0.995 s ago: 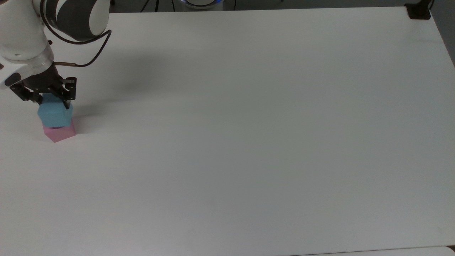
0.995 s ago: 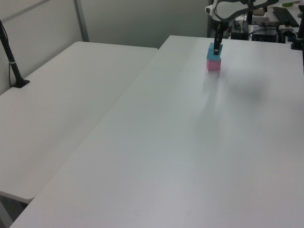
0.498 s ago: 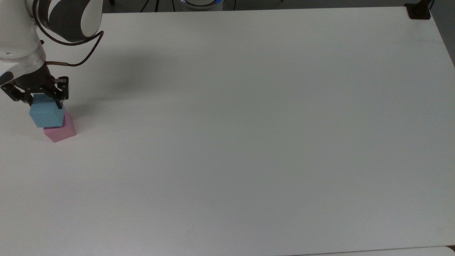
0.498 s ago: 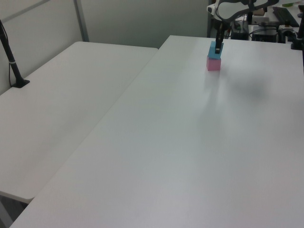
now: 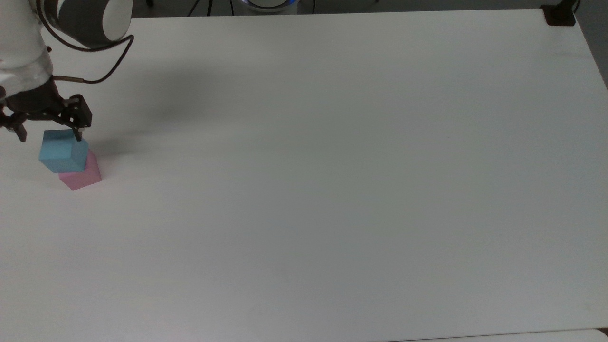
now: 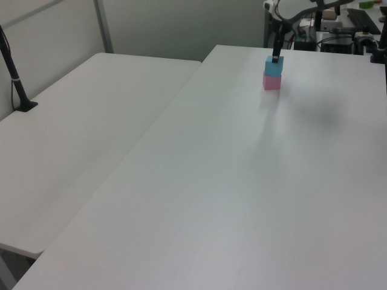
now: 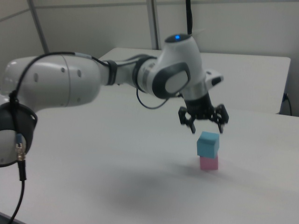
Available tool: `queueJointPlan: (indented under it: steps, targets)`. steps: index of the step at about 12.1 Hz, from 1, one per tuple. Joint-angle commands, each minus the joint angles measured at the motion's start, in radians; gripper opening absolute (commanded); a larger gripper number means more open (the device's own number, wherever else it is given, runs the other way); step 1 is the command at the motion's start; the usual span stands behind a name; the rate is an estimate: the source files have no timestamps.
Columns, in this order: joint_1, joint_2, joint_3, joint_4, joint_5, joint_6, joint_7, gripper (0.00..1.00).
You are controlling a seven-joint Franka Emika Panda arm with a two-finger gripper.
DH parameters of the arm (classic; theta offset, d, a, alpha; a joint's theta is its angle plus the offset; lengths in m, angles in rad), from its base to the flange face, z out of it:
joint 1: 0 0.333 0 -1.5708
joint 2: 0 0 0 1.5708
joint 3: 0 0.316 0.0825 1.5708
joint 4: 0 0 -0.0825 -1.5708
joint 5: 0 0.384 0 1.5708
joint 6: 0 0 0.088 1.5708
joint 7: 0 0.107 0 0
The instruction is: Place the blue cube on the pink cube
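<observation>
Top view first: the blue cube (image 5: 63,151) sits on the pink cube (image 5: 81,174) over at the top view's far left of the white tabletop (image 5: 332,166), turned a bit so it overhangs. The gripper (image 5: 50,134) hangs right above it with its fingers spread apart, nothing between them.

Left view: the stack is way at the far end, blue cube (image 6: 273,65) on pink cube (image 6: 271,83), with one dark finger of the gripper (image 6: 275,55) just over the top.

Right view: the gripper (image 7: 207,126) is clearly apart from the blue cube (image 7: 207,143), jaws wide, and the pink cube (image 7: 209,162) is underneath, touching the tabletop (image 7: 140,186).
</observation>
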Motion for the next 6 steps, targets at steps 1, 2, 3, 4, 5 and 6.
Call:
queueJointPlan:
  steps: [1,2,3,4,5,6]
  targets:
    - [0.05,-0.173,0.006,-0.036,0.044,-0.122,0.087,1.0]
    - [0.067,-0.206,0.006,-0.038,0.048,-0.182,0.107,1.0]
    - [0.106,-0.244,0.006,-0.041,0.062,-0.274,0.13,1.0]
    - [0.156,-0.275,0.005,-0.043,0.07,-0.339,0.2,1.0]
    - [0.198,-0.301,0.005,-0.043,0.068,-0.373,0.316,1.0]
    - [0.241,-0.322,0.003,-0.043,0.067,-0.416,0.425,1.0]
